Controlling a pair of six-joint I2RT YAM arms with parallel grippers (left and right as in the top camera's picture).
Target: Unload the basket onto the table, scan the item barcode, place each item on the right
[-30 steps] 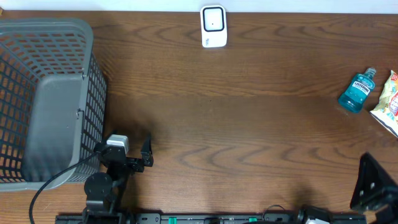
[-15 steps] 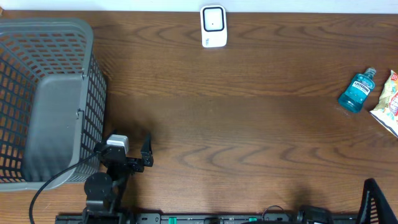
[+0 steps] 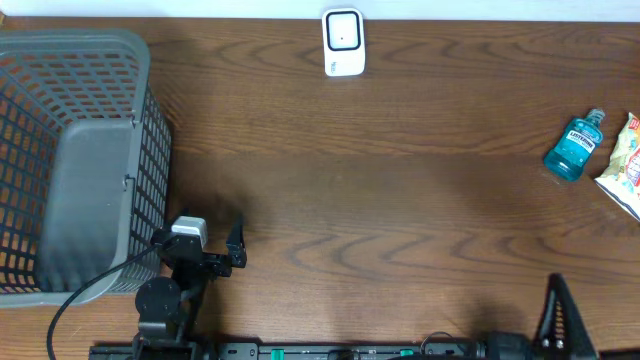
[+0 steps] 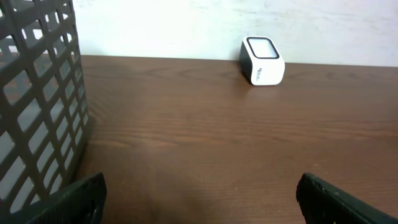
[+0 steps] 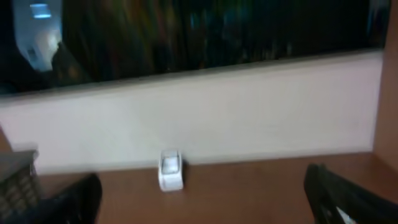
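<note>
left pincer [image 4: 200,190]: nearest to me, at the near-left of the desk [image 3: 400,200], just beside the basket's near corner. Jaws are spread wide with nothing between them; I see only bare wood in the gap.
left fingers [image 4: 68,202]: dark tips in the bottom corners of the left wrist view, over the wood. I can't tell if they touch it.
right pincer [image 5: 202,196]: at the near-right edge, and overhead gives me only a dark wedge of it. Jaws are spread wide, gripping nothing. Its wrist view is blurred and looks across the desk to the back wall [image 5: 217,118].
basket [image 3: 150,150]: grey plastic mesh, upright, on the left side. It runs from the near edge almost to the far edge.
bottle [image 3: 575,147]: blue mouthwash bottle lying on the desk at the far right, cap pointing away from me. It's well apart from both pincers, and the label is too small for me to read.
snack bag [image 3: 625,165]: just beside the bottle on its right, partly cut off by the frame edge. I can't tell whether they touch.
scanner [image 3: 343,42]: small white unit with a dark window, standing at the far edge near the middle, close to the wall. It's well apart from the bottle and the snack bag, and I can see it in both wrist views.
</note>
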